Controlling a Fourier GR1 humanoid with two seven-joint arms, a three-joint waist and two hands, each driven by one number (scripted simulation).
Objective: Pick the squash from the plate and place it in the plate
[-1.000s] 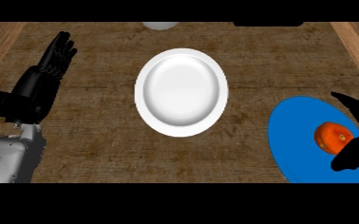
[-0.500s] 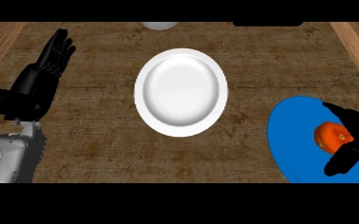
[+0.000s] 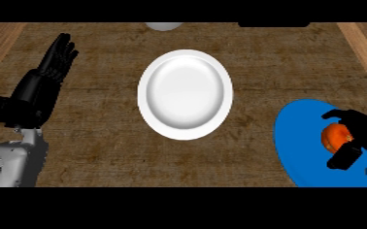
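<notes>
The wooden counter (image 3: 100,165) fills the view. At its centre sits the white plate (image 3: 186,94), bare, the place where the squash is meant to end up. At about four o'clock the blue plate (image 3: 301,145) runs off the right edge, so only part of its rim shows.

At nine o'clock the left hand (image 3: 54,70) stands open, fingers straight and pointing up, resting well apart from both plates.

At four o'clock, over the blue plate, the right hand (image 3: 350,143) curls round the squash (image 3: 335,137): dark fingers arch over the top of it and the thumb side shows just below. The hand is grasping the squash, though how far the fingers wrap behind it is hidden. The squash is on the blue plate, or just above it; I cannot tell whether it has lifted clear.

Risks, as I judge them:
- The squash is rounded and only partly enclosed, so it may roll out of the fingers on the lift, particularly if the thumb sits low on its side.
- A low carry towards nine o'clock may catch the blue plate's rim and drag or tip that plate.
- Coming in too low at the white plate may knock its near rim and slide it on the counter.
- A release near the white plate's edge may let the squash roll off onto the wood.
</notes>
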